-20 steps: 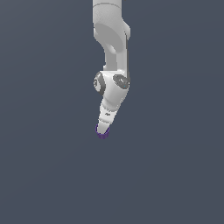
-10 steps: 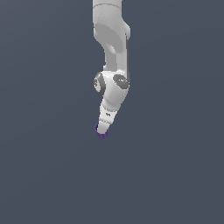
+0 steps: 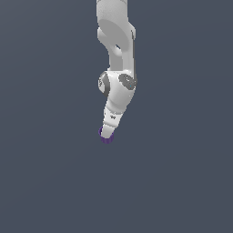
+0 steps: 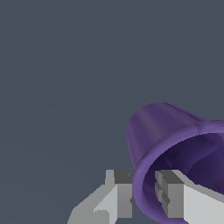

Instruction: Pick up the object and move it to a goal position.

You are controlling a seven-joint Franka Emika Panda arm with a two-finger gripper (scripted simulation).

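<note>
Evidently the white robot gripper (image 4: 142, 197) has its jaws pinching the rim of the small dark purple ribbed cup (image 4: 164, 140), one finger inside and one outside, probably so it hangs steady for carrying. Around it shows only flat grey-blue; no desk edge or goal marker is visible.

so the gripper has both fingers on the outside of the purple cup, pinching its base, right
Not quite. In the wrist view the gripper pinches the purple cup at its rim, not its base: one finger sits outside the wall, the other inside the opening. The cup is purple, as you said.
</note>
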